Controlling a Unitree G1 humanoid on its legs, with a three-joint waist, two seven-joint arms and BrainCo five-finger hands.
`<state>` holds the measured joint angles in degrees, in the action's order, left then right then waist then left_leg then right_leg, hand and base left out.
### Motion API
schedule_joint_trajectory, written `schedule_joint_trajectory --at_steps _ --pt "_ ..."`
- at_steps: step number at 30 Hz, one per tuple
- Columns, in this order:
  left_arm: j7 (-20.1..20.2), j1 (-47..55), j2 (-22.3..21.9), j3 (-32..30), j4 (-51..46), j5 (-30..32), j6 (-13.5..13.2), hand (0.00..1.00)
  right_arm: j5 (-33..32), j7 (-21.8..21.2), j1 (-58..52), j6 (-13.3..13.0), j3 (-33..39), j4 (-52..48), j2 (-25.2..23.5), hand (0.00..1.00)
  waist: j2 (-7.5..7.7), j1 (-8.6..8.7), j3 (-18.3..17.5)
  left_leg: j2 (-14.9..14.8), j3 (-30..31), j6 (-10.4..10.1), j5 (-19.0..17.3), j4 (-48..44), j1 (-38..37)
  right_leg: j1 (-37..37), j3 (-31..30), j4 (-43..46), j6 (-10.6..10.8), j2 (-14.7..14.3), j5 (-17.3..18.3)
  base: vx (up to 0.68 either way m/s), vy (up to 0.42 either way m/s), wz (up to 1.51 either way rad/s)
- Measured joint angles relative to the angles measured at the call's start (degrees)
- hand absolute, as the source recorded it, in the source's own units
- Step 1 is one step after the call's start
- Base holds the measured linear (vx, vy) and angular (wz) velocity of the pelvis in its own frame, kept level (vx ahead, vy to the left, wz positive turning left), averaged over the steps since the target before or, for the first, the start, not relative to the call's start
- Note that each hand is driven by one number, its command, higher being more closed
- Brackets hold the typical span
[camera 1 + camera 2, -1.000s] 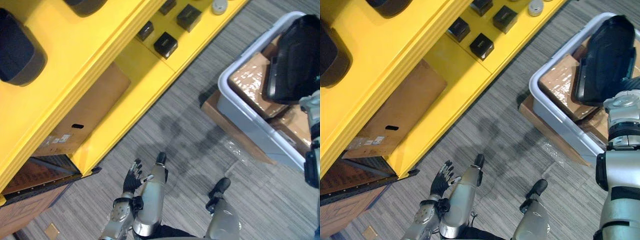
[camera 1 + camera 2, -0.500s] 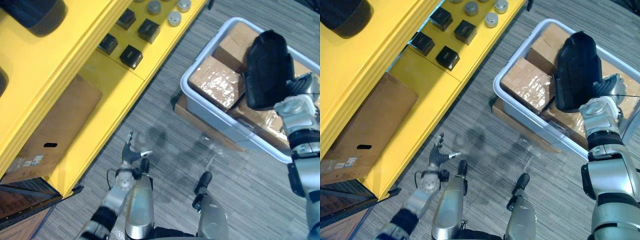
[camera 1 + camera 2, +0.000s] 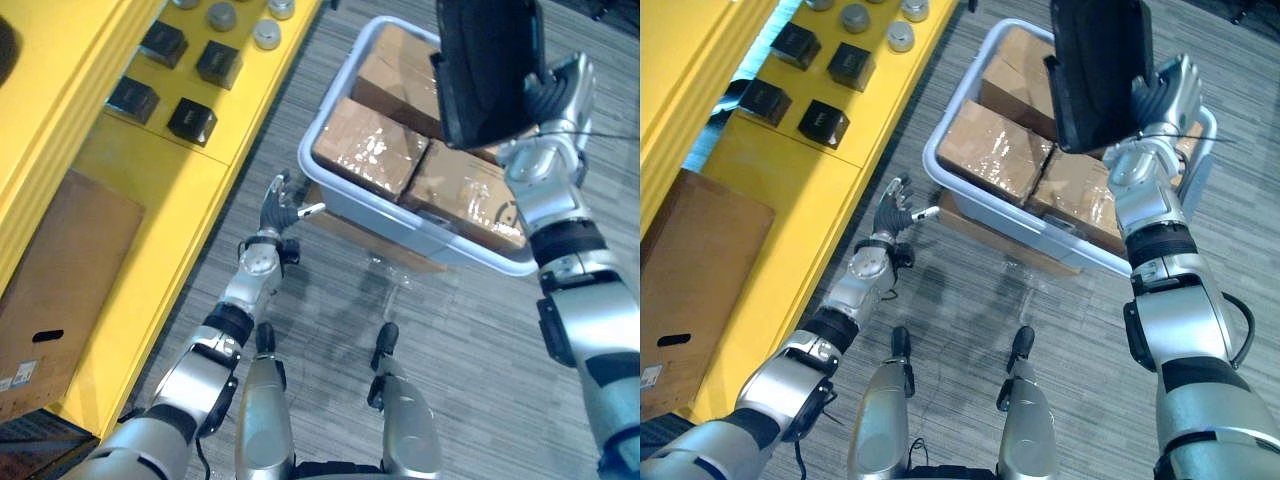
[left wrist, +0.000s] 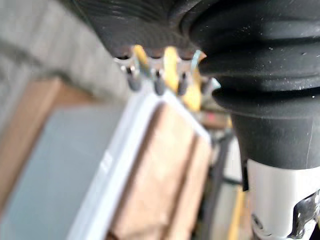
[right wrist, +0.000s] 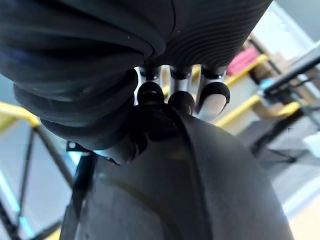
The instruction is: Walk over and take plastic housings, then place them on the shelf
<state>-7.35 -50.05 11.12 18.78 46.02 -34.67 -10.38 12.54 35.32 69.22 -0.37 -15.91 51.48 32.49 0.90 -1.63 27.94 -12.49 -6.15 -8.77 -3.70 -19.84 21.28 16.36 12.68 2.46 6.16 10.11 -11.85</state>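
Holding: the right hand (image 3: pixel 1160 100) grasps the black plastic housing (image 3: pixel 1100 60) by one edge, with its fingers (image 5: pixel 212 95) curled against the dark shell.
Housing position: raised on end above the grey bin (image 3: pixel 380 215), apart from the wrapped cardboard boxes (image 3: pixel 990 150) packed inside it. This height probably serves to clear the bin's rim.
Housing attitude: upright, with its broad face towards the head camera. An edge grip on so large a shell likely leaves it free to swing, so a steady wrist matters.
Left hand: the left hand (image 3: pixel 895 210) is released, fingers (image 4: pixel 157 82) loosely extended, and hangs just beside the bin's near corner without touching it. It carries nothing and appears free to support the housing or to balance the walk.
Destination: the yellow shelf (image 3: pixel 760 180) runs along the robot's left. Small black boxes (image 3: pixel 825 122) and round silver pieces (image 3: pixel 855 17) occupy one tier, and a cardboard carton (image 3: pixel 690 270) sits lower down.
Stage, as judged: the pick is complete and placement is not yet done. The next move calls for bringing the left hand up to grip the housing alongside the right.
Risk: the housing could slip or strike the shelf edge on approach.
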Motion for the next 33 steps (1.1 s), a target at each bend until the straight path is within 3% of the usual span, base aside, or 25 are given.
schedule_joint_trajectory --at_steps 5,8,14,20,25,33 --pt "5.43 -2.75 -0.34 0.90 -0.01 -13.34 0.85 0.00 2.09 0.02 0.13 -3.93 -1.18 -2.70 -1.12 1.00 0.00 2.59 0.00 -0.18 -1.14 -0.03 -0.04 0.13 -0.19 0.93 -1.49 0.00 -0.07 -0.21 -0.28 0.00 -0.002 -0.13" --pt "7.90 -4.97 -0.41 1.54 -0.05 -21.16 1.91 0.00 4.10 0.00 0.26 -6.70 -1.55 -4.21 -1.35 1.00 -0.01 3.21 0.00 -0.24 -2.42 -0.02 -0.03 0.31 -0.34 1.77 -2.53 -0.06 -0.08 -0.22 -0.75 0.00 0.001 -0.18" --pt "8.75 -5.69 -1.07 1.59 -2.38 -21.82 2.11 0.00 5.24 -1.13 -0.64 -11.14 -3.38 -7.53 -2.66 1.00 -0.02 4.83 0.00 -0.11 -3.86 -0.18 0.29 2.05 -2.34 1.64 -3.96 -0.07 -0.02 -0.16 -0.81 0.01 0.004 -0.10" --pt "8.73 -6.05 -2.90 2.26 -3.22 -24.26 0.41 0.00 5.32 -2.76 -6.05 -14.50 -4.93 -13.25 -5.01 1.00 -0.07 5.94 -0.03 0.44 -5.59 -0.32 1.39 5.08 -4.81 1.54 -5.10 -0.25 -0.01 0.09 -0.82 0.01 0.006 -0.08" --pt "8.27 -6.54 -3.97 2.21 -3.22 -25.62 -1.04 0.00 6.32 -4.28 -9.76 -15.99 -6.02 -15.25 -6.33 1.00 -0.09 7.03 -0.04 1.22 -5.80 -0.16 2.21 6.62 -5.36 1.50 -5.12 -0.71 0.23 0.60 -0.97 0.00 0.011 0.01" --pt "6.03 -5.98 -4.31 1.28 -3.17 -24.98 -2.35 0.00 6.22 -5.59 -14.93 -17.72 -7.28 -23.54 -7.69 1.00 -0.31 7.17 -0.15 1.58 -6.32 -0.12 2.41 7.44 -6.68 0.29 -5.47 -1.89 0.43 0.83 -1.44 0.00 0.014 -0.01"
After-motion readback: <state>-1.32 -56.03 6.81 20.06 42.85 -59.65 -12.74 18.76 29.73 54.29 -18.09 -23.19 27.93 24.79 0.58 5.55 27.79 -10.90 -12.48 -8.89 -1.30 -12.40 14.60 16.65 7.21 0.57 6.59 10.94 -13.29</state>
